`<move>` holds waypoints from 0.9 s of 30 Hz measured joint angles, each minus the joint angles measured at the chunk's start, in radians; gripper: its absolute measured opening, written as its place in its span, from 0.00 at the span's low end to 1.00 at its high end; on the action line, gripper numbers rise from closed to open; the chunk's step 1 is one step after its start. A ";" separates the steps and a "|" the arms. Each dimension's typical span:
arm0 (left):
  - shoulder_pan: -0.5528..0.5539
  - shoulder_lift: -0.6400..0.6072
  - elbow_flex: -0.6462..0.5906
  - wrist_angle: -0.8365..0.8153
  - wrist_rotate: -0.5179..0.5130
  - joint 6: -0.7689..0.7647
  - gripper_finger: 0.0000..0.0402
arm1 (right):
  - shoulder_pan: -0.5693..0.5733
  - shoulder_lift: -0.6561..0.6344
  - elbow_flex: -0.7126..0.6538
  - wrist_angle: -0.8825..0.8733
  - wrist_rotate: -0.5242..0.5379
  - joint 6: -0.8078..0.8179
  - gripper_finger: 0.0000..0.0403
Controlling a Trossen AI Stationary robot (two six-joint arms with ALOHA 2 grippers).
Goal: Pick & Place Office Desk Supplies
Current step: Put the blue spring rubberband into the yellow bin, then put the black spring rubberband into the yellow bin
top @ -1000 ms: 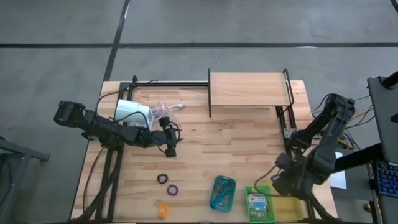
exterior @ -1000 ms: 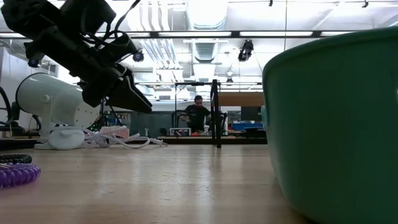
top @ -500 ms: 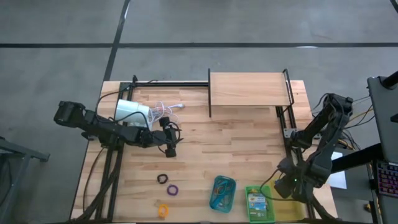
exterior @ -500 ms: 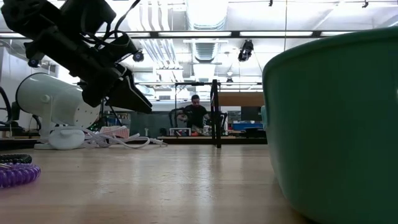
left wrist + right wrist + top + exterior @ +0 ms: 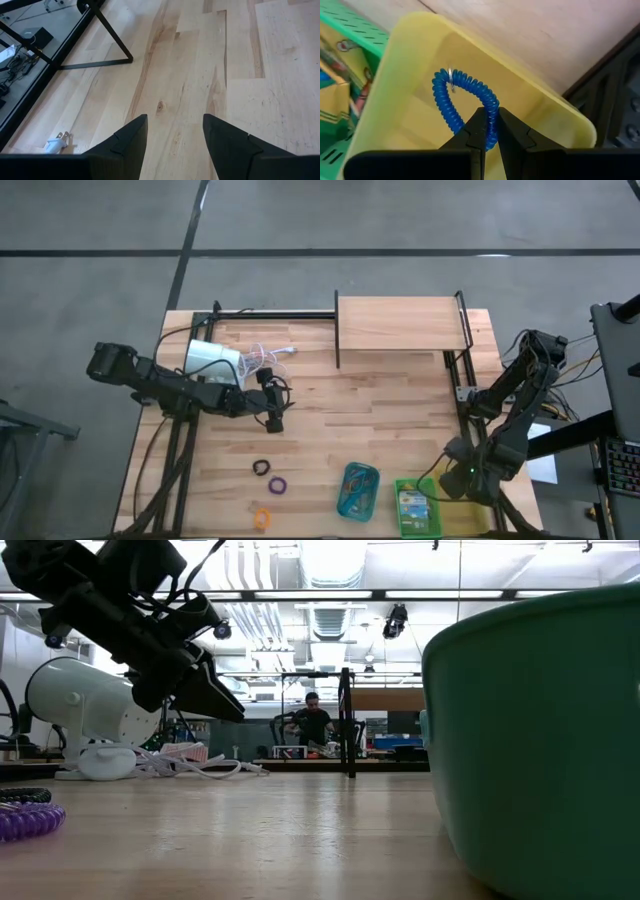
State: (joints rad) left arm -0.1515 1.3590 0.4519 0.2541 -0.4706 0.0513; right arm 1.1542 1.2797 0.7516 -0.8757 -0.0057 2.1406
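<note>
Two grippers at work over wooden table (image 5: 330, 420). Right gripper (image 5: 490, 131) pinched narrow on blue coil loop (image 5: 465, 92), holding it inside yellow tray (image 5: 410, 115) at table's near right corner, just beside green tray (image 5: 418, 507) with crayon box (image 5: 412, 504). Left gripper (image 5: 172, 131) half open, gripping nothing, hovering above bare wood near white lamp (image 5: 212, 361) and its cord (image 5: 262, 358). Black loop (image 5: 261, 468), purple loop (image 5: 278, 485) and orange loop (image 5: 263, 517) lying loose on table; teal tray (image 5: 358, 490) between these and green tray.
</note>
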 joint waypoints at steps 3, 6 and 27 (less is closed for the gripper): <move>0.000 0.000 0.000 -0.001 0.000 0.000 0.49 | 0.000 -0.001 -0.012 0.000 -0.016 0.000 0.07; 0.000 0.000 0.000 -0.001 0.000 0.000 0.49 | 0.000 -0.001 -0.034 0.002 -0.019 0.000 0.07; 0.000 0.000 0.000 -0.006 0.000 0.000 0.49 | 0.000 -0.001 -0.089 0.099 0.005 0.047 0.30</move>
State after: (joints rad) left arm -0.1513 1.3590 0.4519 0.2478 -0.4706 0.0513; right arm 1.1542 1.2785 0.6624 -0.7770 -0.0006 2.1881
